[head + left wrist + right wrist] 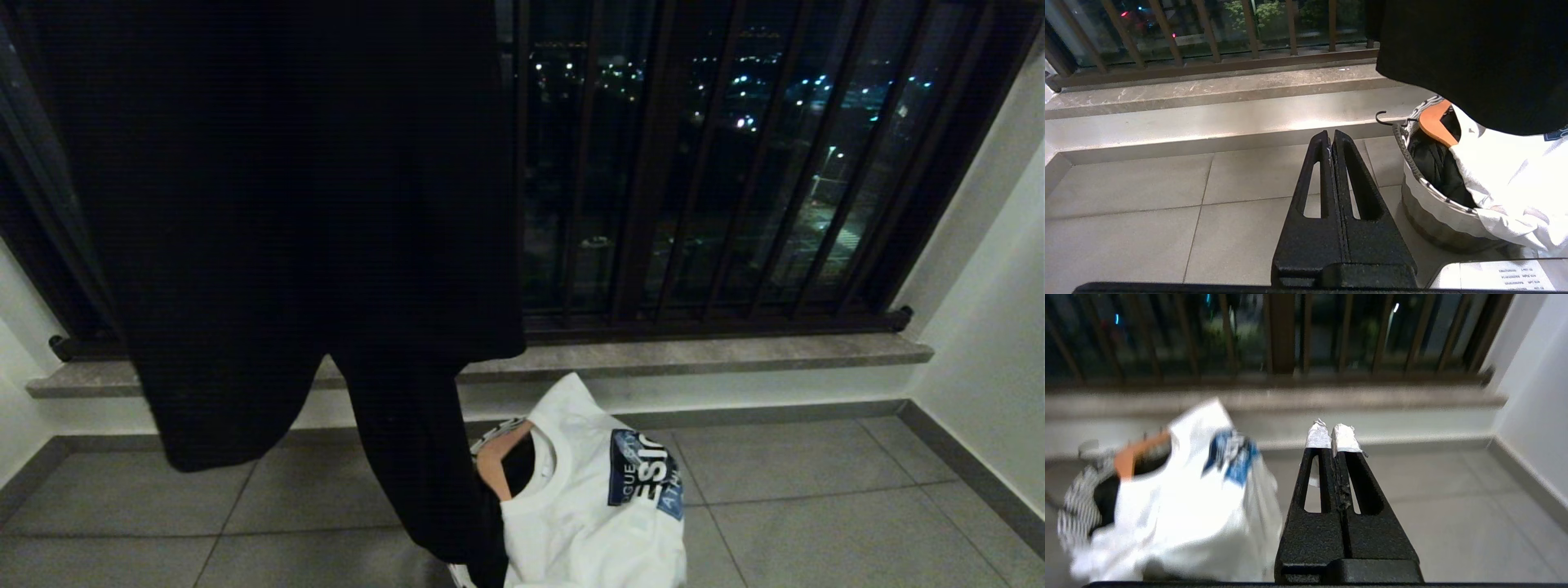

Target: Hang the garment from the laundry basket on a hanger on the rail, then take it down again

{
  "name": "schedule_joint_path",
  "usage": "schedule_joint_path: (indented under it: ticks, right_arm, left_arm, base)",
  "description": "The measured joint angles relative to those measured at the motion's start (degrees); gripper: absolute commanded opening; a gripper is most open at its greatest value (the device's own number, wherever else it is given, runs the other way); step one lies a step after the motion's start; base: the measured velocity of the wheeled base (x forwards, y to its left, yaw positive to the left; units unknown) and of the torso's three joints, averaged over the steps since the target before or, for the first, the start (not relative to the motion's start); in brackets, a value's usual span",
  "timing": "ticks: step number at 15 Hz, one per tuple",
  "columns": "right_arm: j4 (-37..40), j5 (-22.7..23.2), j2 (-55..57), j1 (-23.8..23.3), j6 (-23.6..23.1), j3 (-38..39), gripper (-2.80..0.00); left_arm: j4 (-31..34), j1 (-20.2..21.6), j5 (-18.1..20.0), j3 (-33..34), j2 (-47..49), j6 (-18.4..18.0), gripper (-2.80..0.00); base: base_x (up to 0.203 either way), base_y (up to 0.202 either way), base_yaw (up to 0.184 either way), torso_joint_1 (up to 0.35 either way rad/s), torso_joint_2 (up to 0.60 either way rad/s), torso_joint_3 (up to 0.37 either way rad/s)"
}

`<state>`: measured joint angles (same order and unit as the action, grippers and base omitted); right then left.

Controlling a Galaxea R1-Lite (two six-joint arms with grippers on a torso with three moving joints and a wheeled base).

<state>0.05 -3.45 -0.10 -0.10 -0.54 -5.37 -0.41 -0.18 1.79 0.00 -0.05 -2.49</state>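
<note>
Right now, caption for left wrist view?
Left gripper shut over floor tiles, beside laundry basket holding white T-shirt on wooden hanger.

The white T-shirt [596, 523] is soft matt cloth with a printed blue patch, draped over a smooth orange-brown wooden hanger [1435, 122] with a thin dark metal hook. The laundry basket [1437, 204] has a woven, ribbed fabric wall. The floor tiles [816, 523] look smooth with a dull sheen, and the hanging black garment [269, 204] is matt, finely textured cloth.

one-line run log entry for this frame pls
left gripper: shut, empty | right gripper: shut, empty | white T-shirt: on wooden hanger, in laundry basket | rail: unseen
</note>
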Motion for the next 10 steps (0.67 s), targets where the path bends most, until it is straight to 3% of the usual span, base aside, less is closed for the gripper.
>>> schedule_joint_path:
  ticks: [5, 10]
  right_arm:
    - [-2.64, 1.05, -0.01, 0.0, -1.1, 4.74, -2.8]
    - [0.11, 2.36, -0.01, 0.0, -0.31, 5.26, -2.8]
  left_arm:
    - [0.0, 0.0, 0.03, 0.0, 0.0, 0.02, -2.8]
    - [0.0, 0.0, 0.01, 0.0, 0.0, 0.04, -2.8]
  base:
    - [0.0, 0.0, 0.0, 0.0, 0.0, 0.0]
    - [0.0, 0.0, 0.0, 0.0, 0.0, 0.0]
